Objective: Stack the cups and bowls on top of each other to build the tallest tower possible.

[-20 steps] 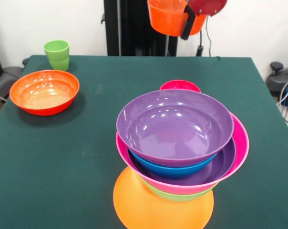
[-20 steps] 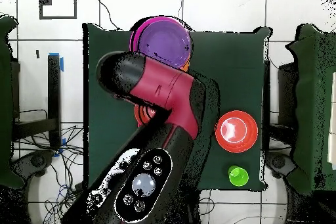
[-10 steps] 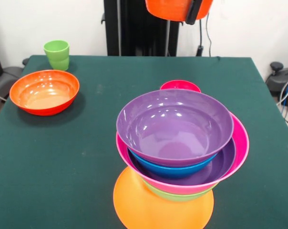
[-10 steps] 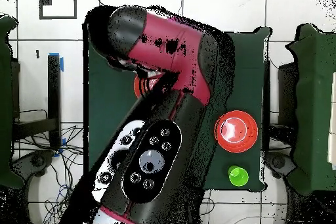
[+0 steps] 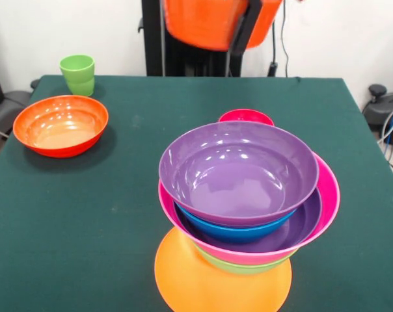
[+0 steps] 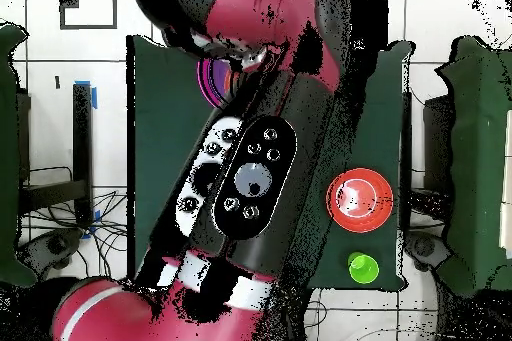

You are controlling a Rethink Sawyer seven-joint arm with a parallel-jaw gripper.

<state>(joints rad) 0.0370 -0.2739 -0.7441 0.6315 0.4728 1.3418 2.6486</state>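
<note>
Six bowls already in tower (image 5: 242,214) at table's (image 5: 86,214) near edge, purple bowl (image 5: 239,170) topmost. Red-orange bowl (image 5: 213,23) clamped in gripper (image 5: 244,29) high above. Left: that one, second red-orange bowl (image 5: 60,125), small magenta bowl (image 5: 246,117), green cup (image 5: 77,74).

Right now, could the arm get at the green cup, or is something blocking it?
Probably not yet: the gripper is shut on an orange bowl. The cup itself stands clear at the table's corner, open from above, apart from the other orange bowl.
</note>
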